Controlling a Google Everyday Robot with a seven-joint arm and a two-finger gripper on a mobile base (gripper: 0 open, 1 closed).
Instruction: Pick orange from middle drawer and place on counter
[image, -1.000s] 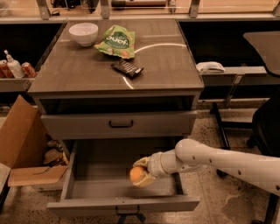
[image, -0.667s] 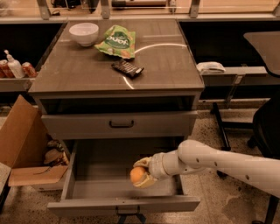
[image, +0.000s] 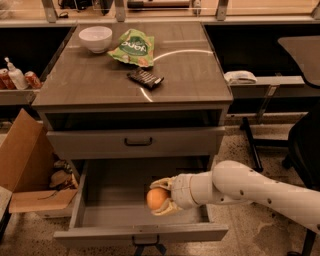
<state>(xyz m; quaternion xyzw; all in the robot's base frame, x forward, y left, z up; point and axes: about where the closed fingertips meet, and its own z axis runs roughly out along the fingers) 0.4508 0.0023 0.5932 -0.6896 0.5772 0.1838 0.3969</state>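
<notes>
Little has changed: jaws still grasp the orange (image: 156, 198) (inside middle drawer (image: 114, 202))

One open drawer (image: 112, 197), one orange (image: 155, 199), one bowl (image: 95, 39), two cans (image: 33, 79).

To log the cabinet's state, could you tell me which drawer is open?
The middle drawer, pulled out beneath the gripper holding the orange; the bar-handled drawer front above it is closed.
</notes>
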